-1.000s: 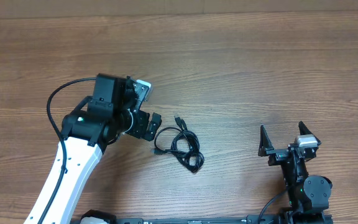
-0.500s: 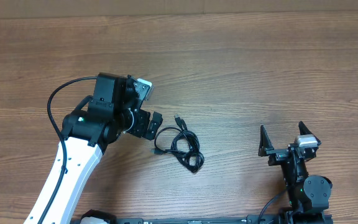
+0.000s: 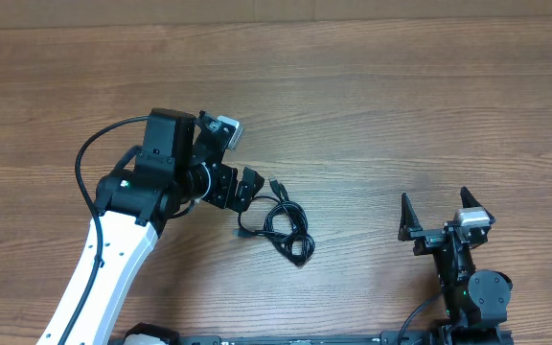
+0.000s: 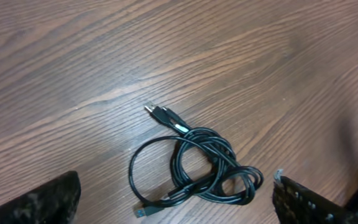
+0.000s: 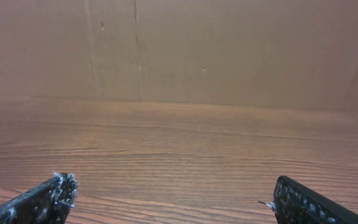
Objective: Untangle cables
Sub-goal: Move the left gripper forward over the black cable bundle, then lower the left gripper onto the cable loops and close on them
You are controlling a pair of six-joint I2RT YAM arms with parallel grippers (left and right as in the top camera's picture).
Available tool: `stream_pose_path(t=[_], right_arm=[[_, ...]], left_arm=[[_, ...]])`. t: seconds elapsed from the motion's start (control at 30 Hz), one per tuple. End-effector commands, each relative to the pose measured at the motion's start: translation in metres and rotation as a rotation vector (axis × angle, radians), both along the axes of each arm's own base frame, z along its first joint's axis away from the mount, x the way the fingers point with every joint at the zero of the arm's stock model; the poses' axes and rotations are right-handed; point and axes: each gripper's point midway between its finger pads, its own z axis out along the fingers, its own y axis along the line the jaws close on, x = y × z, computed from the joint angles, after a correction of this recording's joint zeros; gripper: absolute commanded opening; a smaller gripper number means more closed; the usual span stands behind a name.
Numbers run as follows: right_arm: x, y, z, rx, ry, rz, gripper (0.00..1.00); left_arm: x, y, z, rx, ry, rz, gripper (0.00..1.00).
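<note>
Sam: Only the left gripper [image 3: 238, 184] moved. It slid a little closer to the cables [image 3: 281, 225] and turned a bit. The cables and the right gripper [image 3: 434, 206] stayed where they were.

Lia: Where were the cables?

Sam: They lay on the worktop [image 3: 401, 96], about halfway between its left and right edges. They were nearer the edge where the arms stood than the far edge.

Lia: Was the left gripper holding them?

Sam: No. Its fingers [image 4: 42, 199] were wide apart with nothing in them. It hung at the bundle's left side, but it did not touch the cables.

Lia: And the right one?

Sam: It was open too, and empty. It sat well apart, near the right corner of the near edge.

Lia: So what step was it?

Sam: I think it was the very first reach. Nothing looked pulled loose yet.

Lia: What did the next move need?

Sam: I think the left gripper had to go down and pinch just one thin strand or a plug, not the whole bunch. Then a slow pull, maybe with the other arm holding the rest down.

Lia: What did the cables look like?

Sam: Thin, black and bendy. One big open loop was on one side, and a tight heap of crossed loops was on the other. One plug [image 4: 163, 114] poked out toward the far edge, and another plug [image 4: 143, 213] stuck out by the big loop. I could not tell if it was one cord or more.
</note>
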Motion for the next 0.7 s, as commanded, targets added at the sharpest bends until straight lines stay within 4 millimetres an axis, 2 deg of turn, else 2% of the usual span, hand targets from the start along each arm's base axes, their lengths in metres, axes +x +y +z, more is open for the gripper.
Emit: stream_pose_path(t=[0.0,0.1,0.13,0.17,0.23,0.33,0.4,0.47,0.57,0.67], right_arm=[[0.000,-0.003,-0.001,0.003,-0.005,-0.015,1.00],[0.000,-0.003,-0.001,0.003,-0.005,-0.015,1.00],[0.000,-0.003,-0.001,0.003,-0.005,-0.015,1.00],[0.000,-0.003,-0.001,0.003,-0.005,-0.015,1.00],[0.000,-0.003,-0.001,0.003,-0.005,-0.015,1.00],[0.000,-0.003,-0.001,0.003,-0.005,-0.015,1.00],[0.000,-0.003,-0.001,0.003,-0.005,-0.015,1.00],[0.000,-0.003,-0.001,0.003,-0.005,-0.015,1.00],[0.000,-0.003,-0.001,0.003,-0.005,-0.015,1.00],[0.000,-0.003,-0.001,0.003,-0.005,-0.015,1.00]], left_arm=[[-0.005,-0.013,-0.001,-0.033,0.049,-0.031,0.94],[-0.012,-0.017,-0.015,-0.024,0.123,-0.029,0.97],[-0.015,-0.023,-0.026,-0.021,0.176,-0.023,0.97],[-0.016,-0.026,-0.032,-0.015,0.195,-0.031,0.94],[-0.016,-0.030,-0.044,0.021,0.219,-0.034,0.80],[-0.011,-0.030,-0.066,0.125,0.238,0.011,0.73],[-0.008,-0.030,-0.077,0.185,0.235,0.035,0.75],[-0.006,-0.035,-0.087,0.222,0.227,0.018,0.82],[-0.004,-0.041,-0.096,0.273,0.193,-0.039,0.86],[0.002,-0.039,-0.101,0.339,0.145,-0.063,0.90]])
